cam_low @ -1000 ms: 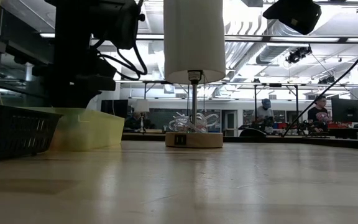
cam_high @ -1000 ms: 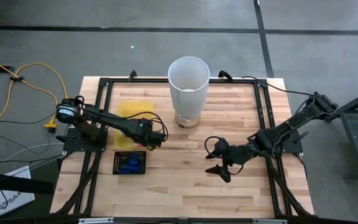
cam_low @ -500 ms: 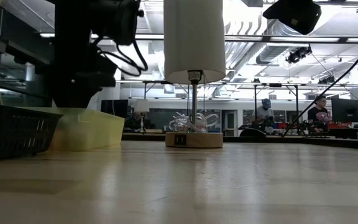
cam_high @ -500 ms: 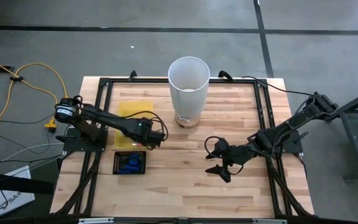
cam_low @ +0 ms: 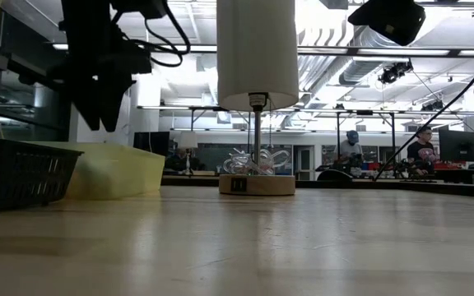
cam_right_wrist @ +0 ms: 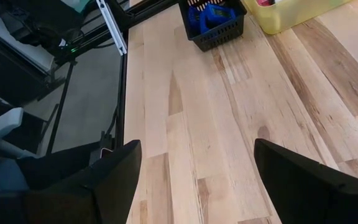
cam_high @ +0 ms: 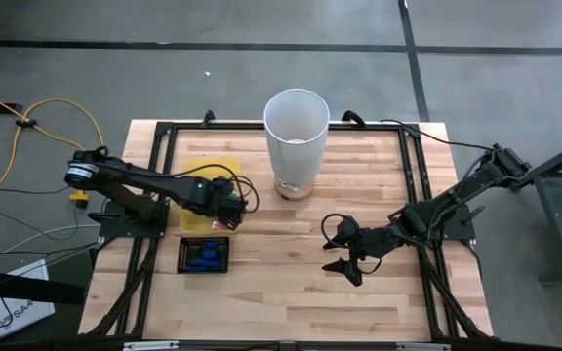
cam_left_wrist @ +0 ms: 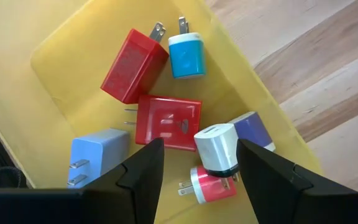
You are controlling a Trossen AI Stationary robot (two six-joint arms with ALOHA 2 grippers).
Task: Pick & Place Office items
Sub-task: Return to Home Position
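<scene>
— Both pincers, please: left gripper [cam_left_wrist: 199, 155] first.
— Partly open, gripping nothing, poised above the yellow tray [cam_left_wrist: 61, 56] at ten o'clock on the table [cam_high: 291, 292].
— Contents?
— Seven adapters [cam_left_wrist: 168, 121] visible inside: reds, blues, purple, pink, plus the white adapter [cam_left_wrist: 217, 148] directly under the open jaws.
— And the right gripper [cam_right_wrist: 197, 162]?
— Likewise open and empty, over bare wood at four o'clock.
— Advice for heading home?
— Probably best: rise straight up first, then draw back toward nine o'clock. Keep clear of the tray rim, the black mesh tray [cam_high: 204, 255] at eight and the white lamp [cam_high: 297, 127] at twelve. Leave the jaws apart; touch nothing.
</scene>
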